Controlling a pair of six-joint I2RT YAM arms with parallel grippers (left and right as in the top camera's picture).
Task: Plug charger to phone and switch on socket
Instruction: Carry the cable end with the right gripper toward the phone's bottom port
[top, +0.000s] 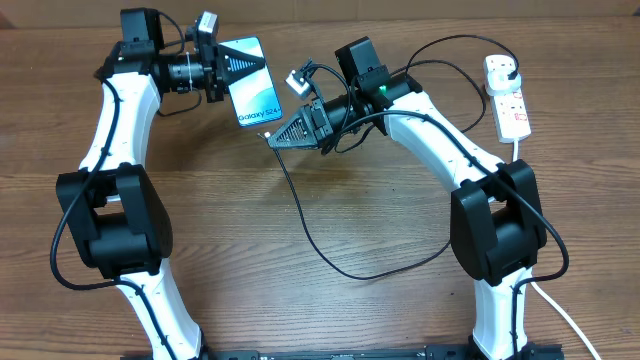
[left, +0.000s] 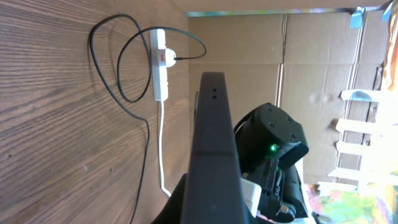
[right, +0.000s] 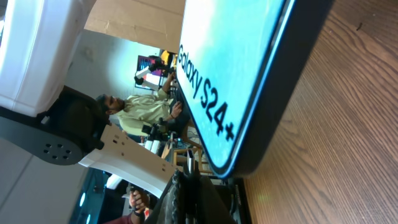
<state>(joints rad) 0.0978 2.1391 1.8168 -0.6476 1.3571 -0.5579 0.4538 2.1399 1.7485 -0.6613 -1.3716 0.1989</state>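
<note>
The phone (top: 258, 98) is at the far side of the bench (top: 330, 315), its light-blue screen facing up. My left claw (top: 255, 64) is clamped narrow on its upper end. My right claw (top: 278, 135) sits just beside the phone's lower end and is also closed down. As far as the overhead view shows, it is pinching the loose end of the charger (top: 310, 235). The connector tip is too small for me to make out.

In my right wrist view the phone's end fills the frame just ahead of my fingers, but I see no joint between tip and port. I judge the plugging not yet done. It needs a fine line-up and a short push.

At the other end, the left wrist view shows the black cable entering the socket (top: 510, 100) by its red marking. I cannot tell how the switch stands, so I count that step as left to do.

The socket lies well apart from both claws, at the far right of the bench. The slack cable loops across the bench between my arms and could snag. My right arm lies between that claw and the socket. The thick white cord (top: 560, 312) runs off at the near right.
</note>
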